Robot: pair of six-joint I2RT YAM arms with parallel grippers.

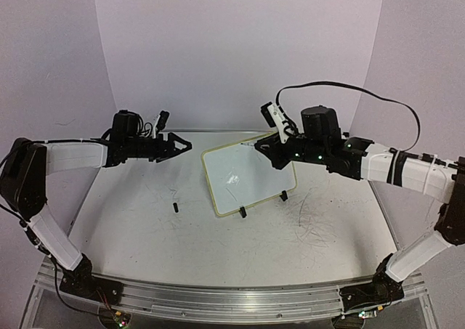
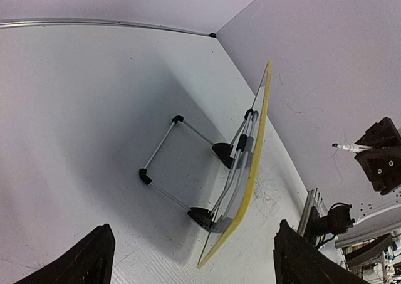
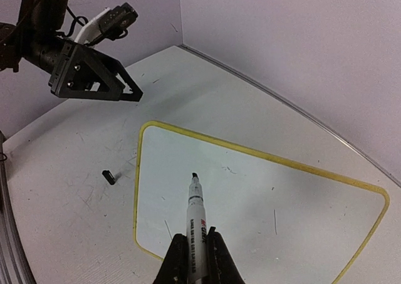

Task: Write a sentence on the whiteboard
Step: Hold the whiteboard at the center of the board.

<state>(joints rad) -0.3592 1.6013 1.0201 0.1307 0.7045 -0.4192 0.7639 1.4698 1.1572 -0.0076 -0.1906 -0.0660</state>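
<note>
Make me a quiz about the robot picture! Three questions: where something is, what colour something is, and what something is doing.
1. Where is the small black piece?
A. On the table, left of the whiteboard
B. On top of the board
C. Between the left arm's fingers

2. What colour is the whiteboard's rim?
A. Red
B. Pale yellow
C. Blue

3. What is the right gripper doing?
A. Open, holding nothing
B. Shut on the marker
C. Pinching the board's edge

Answers:
1. A, it lies on the table, apart from the board.
2. B, a yellow line runs around the white face.
3. B, its fingers clamp the marker's barrel.
</note>
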